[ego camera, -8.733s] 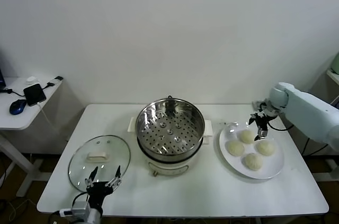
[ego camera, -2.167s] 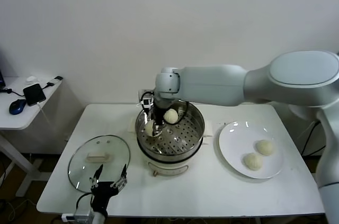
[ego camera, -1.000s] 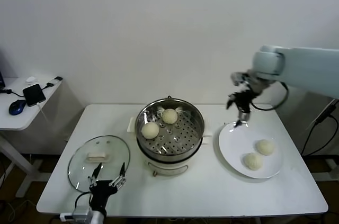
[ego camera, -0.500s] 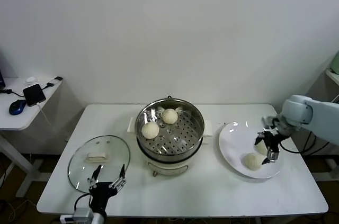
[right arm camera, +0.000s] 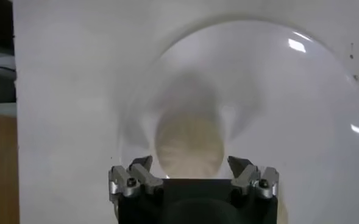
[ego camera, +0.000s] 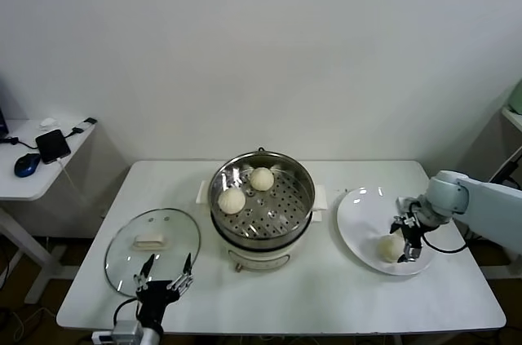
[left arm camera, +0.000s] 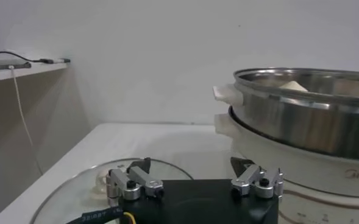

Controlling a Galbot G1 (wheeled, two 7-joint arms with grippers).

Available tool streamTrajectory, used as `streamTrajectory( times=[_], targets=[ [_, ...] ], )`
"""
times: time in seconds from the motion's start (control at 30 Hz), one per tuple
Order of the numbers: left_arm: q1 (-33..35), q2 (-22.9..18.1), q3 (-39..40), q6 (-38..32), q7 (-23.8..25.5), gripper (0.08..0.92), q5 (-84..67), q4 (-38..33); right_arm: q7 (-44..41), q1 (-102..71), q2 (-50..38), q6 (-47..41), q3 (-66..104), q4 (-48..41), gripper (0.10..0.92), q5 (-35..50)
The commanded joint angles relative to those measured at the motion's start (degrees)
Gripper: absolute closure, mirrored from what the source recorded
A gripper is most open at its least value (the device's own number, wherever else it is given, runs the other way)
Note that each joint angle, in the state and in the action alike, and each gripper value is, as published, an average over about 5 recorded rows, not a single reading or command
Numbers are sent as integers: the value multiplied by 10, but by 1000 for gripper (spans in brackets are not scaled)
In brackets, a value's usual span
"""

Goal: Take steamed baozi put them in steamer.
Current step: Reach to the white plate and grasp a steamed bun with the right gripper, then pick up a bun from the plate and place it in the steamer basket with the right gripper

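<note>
White wall and a white table [ego camera: 326,296] make up the scene; a small side desk [ego camera: 33,170] with a phone and a mouse is set well apart on the robot's left. At the table's middle the steamer [ego camera: 263,202] is placed, a shiny steel pot with a perforated tray on a white base; two steamed baozi [ego camera: 232,200] are already lodged in it, toward its far left. Near it on the left a round glass lid [ego camera: 152,241] is laid flat; on the right a white plate [ego camera: 359,214] is set, on which one bun [ego camera: 390,246] is in plain sight; a second is mostly hidden by the right gripper. The right gripper [ego camera: 408,239] is lowered over the bun in plain sight, its jaws spread on either side and not yet pressed in, as the right wrist view [right arm camera: 190,182] confirms. The left gripper [ego camera: 161,280] is parked at the table's near edge beside the lid, fingers apart, nothing held. The bun is judged light, soft and easily dented, perhaps slightly tacky; it is best taken across its widest sides, low on the dome, with a gentle squeeze.
</note>
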Motion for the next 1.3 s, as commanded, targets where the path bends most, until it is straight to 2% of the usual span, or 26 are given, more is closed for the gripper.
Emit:
streamTrajectory(
  times=[0.03, 0.3, 0.5, 0.73, 0.93, 1.1, 1.3],
  targets=[
    [0, 0, 1, 1, 0, 177, 1, 0, 8, -30, 4, -10, 25, -7, 221, 2],
    [-1, -2, 5, 3, 1, 177, 4, -3, -14, 23, 2, -5, -1, 0, 348, 5],
    [3, -3, 6, 3, 1, 177, 6, -9, -59, 201, 28, 42, -87, 5, 379, 25],
    [4, -7, 14, 4, 1, 177, 9, -17, -92, 419, 173, 162, -151, 31, 380, 90],
    [3, -9, 16, 7, 1, 177, 12, -20, -98, 472, 308, 279, -124, 83, 381, 90],
    [2, -7, 16, 7, 1, 177, 9, -18, -117, 415, 387, 369, -100, 115, 381, 41],
    [3, -7, 14, 7, 4, 177, 9, -21, -103, 325, 414, 451, -104, 103, 386, -83]
  ],
)
